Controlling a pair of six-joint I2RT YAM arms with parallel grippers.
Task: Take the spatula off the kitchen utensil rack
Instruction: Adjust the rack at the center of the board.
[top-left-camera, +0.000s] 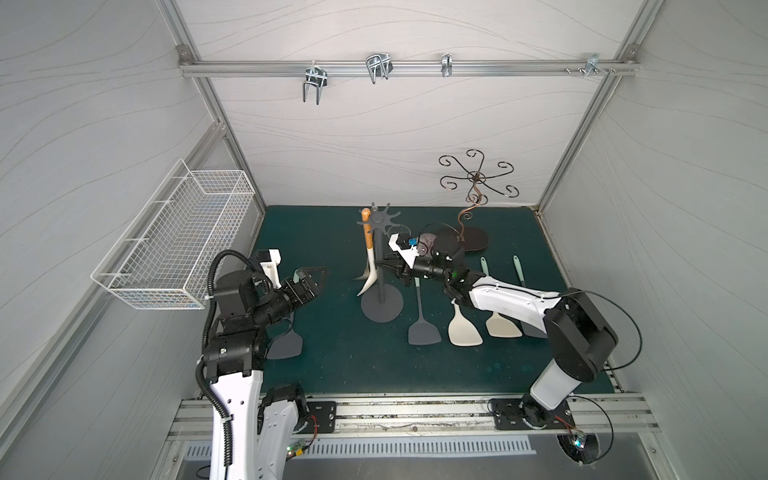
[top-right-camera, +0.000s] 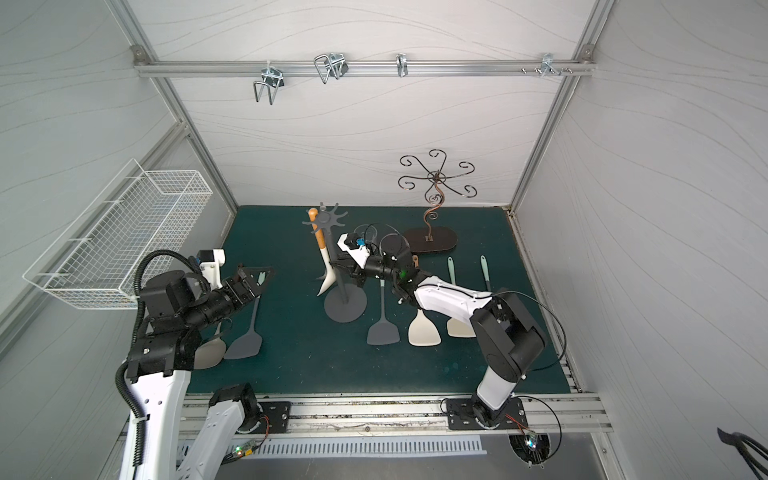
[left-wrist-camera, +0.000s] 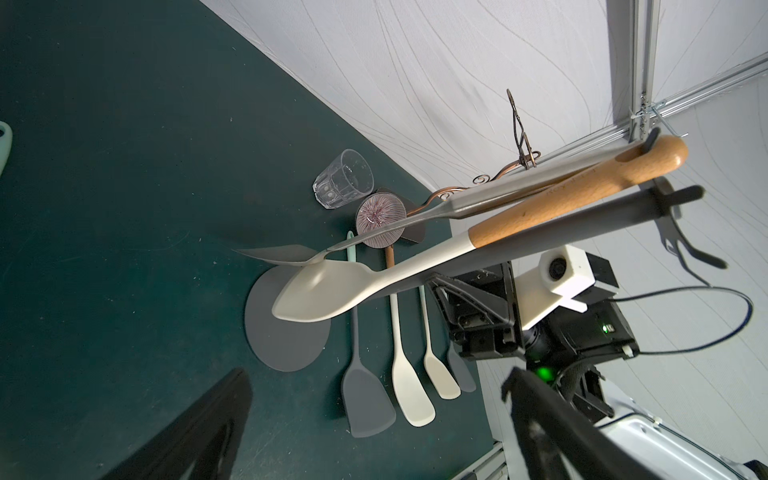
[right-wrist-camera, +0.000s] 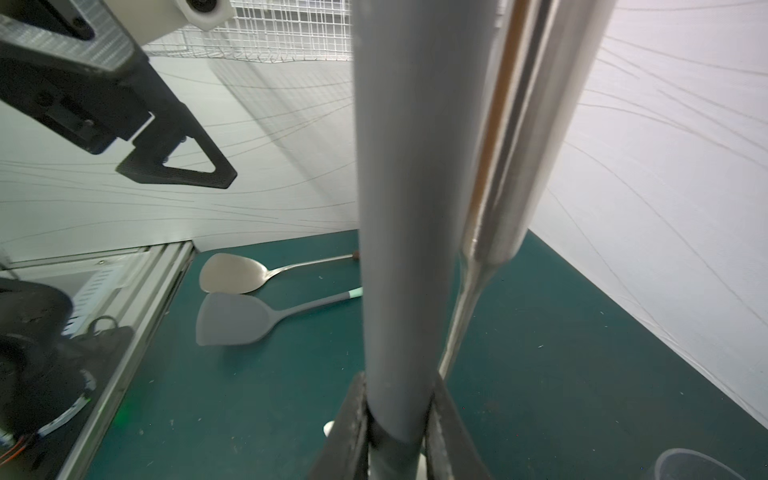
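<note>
The right hand (right-wrist-camera: 397, 401) is clamped on the pole of the kitchen utensil rack (top-left-camera: 381, 307), about halfway up, which pins the stand on the counter (top-left-camera: 332, 353) near its middle, a little toward the back edge. The spatula (left-wrist-camera: 457, 245) hangs from a hook on the rack's crown by its wooden end. Its cream blade dangles above the round base on the side facing the left arm. The left hand (top-left-camera: 314, 277) hovers beside it, its fingers wide apart and holding nothing.

The step in hand looks like the left hand's approach. To do it well, I would close on the wooden grip or just below it. Then raise the handle straight up until it clears the hook, and only then draw it away from the pole. A second, grey utensil (left-wrist-camera: 415, 220) hangs just beside it (the two cross in the left wrist view). So pull away from that one, or it may swing or come off.
</note>
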